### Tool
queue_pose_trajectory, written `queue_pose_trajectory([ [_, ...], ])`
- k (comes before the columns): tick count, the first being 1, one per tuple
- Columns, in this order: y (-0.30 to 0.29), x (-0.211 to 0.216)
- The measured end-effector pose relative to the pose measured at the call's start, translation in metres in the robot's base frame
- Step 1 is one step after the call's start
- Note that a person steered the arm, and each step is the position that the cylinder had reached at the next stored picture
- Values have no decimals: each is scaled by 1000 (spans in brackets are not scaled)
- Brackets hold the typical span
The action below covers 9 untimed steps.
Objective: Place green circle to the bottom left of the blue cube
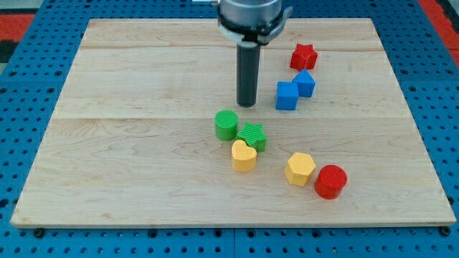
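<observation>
The green circle is a short green cylinder near the middle of the wooden board. The blue cube lies up and to the right of it. My tip is the lower end of the dark rod. It stands just above and to the right of the green circle, a small gap apart, and to the left of the blue cube.
A green star touches the green circle's lower right. A yellow heart lies below it. A yellow hexagon and a red cylinder lie at lower right. A blue triangular block and a red star lie at upper right.
</observation>
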State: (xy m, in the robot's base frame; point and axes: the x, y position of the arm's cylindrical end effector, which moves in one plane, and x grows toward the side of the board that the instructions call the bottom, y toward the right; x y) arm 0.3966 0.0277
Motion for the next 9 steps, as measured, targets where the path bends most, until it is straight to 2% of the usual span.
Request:
queue_pose_trajectory([
  [2,64,10],
  [5,46,27],
  [6,-44,0],
  [7,-116,32],
  [8,-70,80],
  [9,-20,78],
])
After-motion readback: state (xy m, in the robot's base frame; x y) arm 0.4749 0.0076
